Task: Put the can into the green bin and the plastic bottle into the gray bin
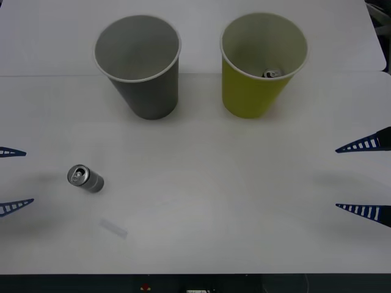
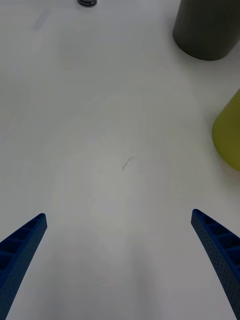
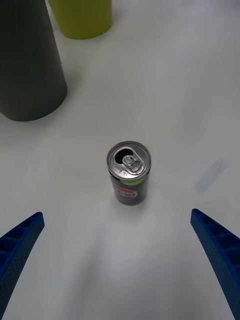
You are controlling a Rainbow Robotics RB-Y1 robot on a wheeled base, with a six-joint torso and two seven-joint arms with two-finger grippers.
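A small can (image 1: 85, 178) with a silver pull-tab top stands upright on the white table at the front left; the left wrist view shows the can (image 3: 129, 172) from above. My left gripper (image 1: 29, 177) (image 3: 116, 214) is open just left of it, not touching. The gray bin (image 1: 137, 64) stands at the back left. To its right is the green bin (image 1: 263, 64), with another small can (image 1: 272, 74) lying inside. My right gripper (image 1: 337, 177) (image 2: 118, 215) hangs open over bare table at the right. The plastic bottle is out of view.
A pale strip of tape (image 1: 113, 228) lies flat on the table (image 1: 214, 201) in front of the can. In the right wrist view the gray bin (image 2: 207, 30) and green bin (image 2: 230, 135) stand off to one side. The table's front edge runs close below.
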